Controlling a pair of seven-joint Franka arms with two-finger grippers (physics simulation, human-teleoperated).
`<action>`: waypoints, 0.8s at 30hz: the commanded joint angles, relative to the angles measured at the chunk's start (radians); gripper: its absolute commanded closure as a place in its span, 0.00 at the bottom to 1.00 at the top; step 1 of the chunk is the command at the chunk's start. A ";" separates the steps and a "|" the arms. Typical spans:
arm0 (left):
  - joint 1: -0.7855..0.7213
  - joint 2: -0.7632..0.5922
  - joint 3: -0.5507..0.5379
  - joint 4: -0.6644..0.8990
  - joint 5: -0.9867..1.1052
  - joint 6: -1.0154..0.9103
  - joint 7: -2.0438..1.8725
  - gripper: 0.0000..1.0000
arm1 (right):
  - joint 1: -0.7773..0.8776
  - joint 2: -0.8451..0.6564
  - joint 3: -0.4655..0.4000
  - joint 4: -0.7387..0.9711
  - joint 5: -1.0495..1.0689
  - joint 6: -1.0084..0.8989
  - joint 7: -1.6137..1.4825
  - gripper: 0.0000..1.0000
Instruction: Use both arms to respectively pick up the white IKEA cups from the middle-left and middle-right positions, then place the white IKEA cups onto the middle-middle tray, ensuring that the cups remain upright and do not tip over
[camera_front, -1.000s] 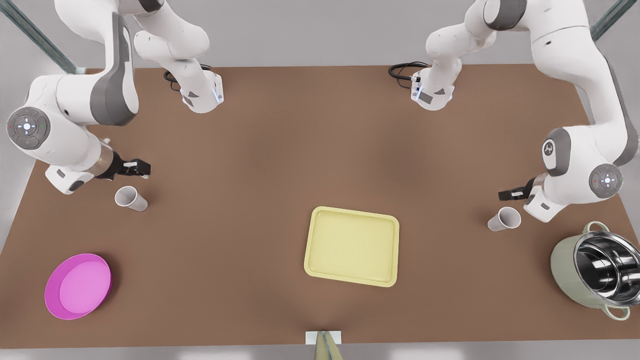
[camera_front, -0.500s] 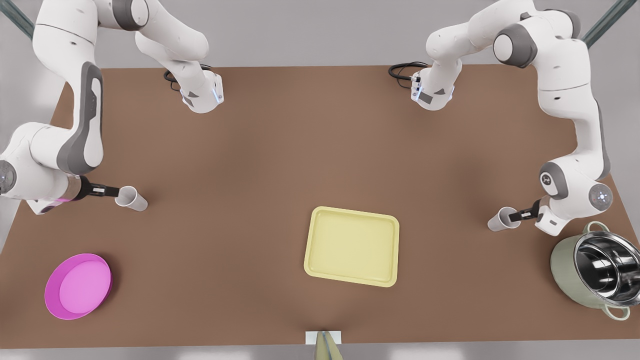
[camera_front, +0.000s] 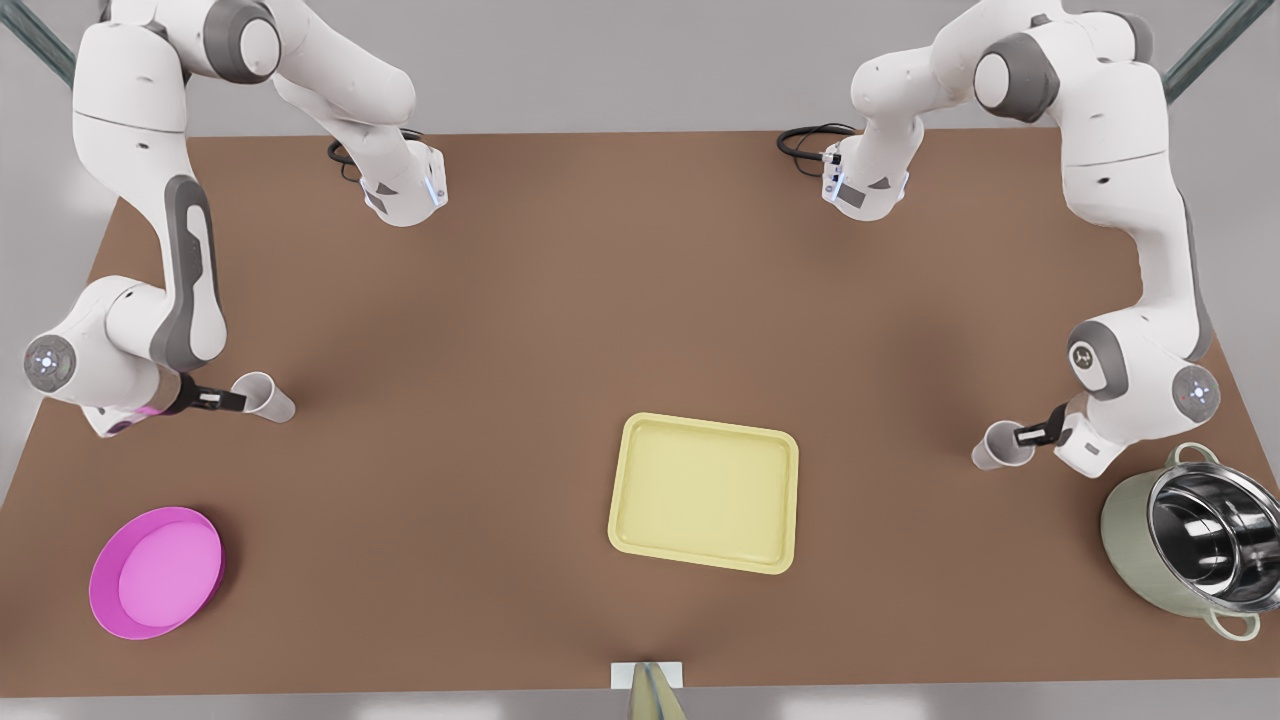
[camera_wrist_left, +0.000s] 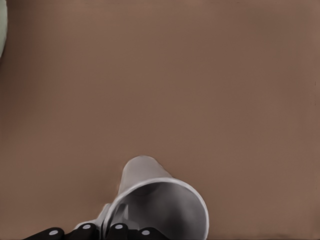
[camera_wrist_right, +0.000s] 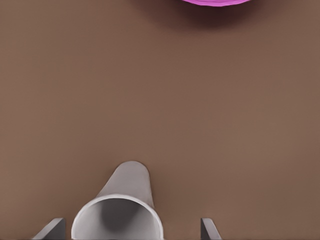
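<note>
- One pink dish (camera_front: 155, 572) lies in the near corner of the table (camera_front: 560, 330) on the front view's left.
- One steel pot (camera_front: 1190, 540) stands in the near corner on the front view's right.
- One yellow tray (camera_front: 703, 492) lies by the middle of the near edge, with nothing on it.
- There are two white cups, both off the tray and well apart from it, both mouth up.
- The dish-side cup (camera_front: 268, 397) stands by the table edge on the front view's left, farther back than the dish.
- The right gripper (camera_front: 228, 400) is at this cup. Its two fingers (camera_wrist_right: 51, 229) are spread wide, one on each side of the cup near the rim, and they do not touch it.
- The pot-side cup (camera_front: 997, 446) is by the opposite edge, near the pot.
- The left gripper (camera_front: 1030, 435) is at this cup's rim. Its fingers are close together and seem to pinch the wall; one finger (camera_wrist_left: 102, 216) lies against the outside of the cup.
- There are two arms. The right arm (camera_front: 150, 200) and the left arm (camera_front: 1130, 180) have their bases at the far edge and bend down to the cups.
</note>
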 joint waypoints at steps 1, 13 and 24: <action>-0.042 0.005 -0.008 0.049 -0.012 -0.058 -0.158 0.79 | -0.007 -0.002 0.000 -0.019 0.007 0.079 -0.137 0.00; -0.269 0.191 -0.279 0.248 0.031 0.021 -1.024 0.79 | -0.037 0.025 0.000 -0.106 0.009 0.146 -0.137 0.15; -0.284 0.242 -0.327 0.251 0.033 0.075 -1.120 0.77 | -0.011 0.058 0.073 -0.069 0.005 0.168 -0.138 0.79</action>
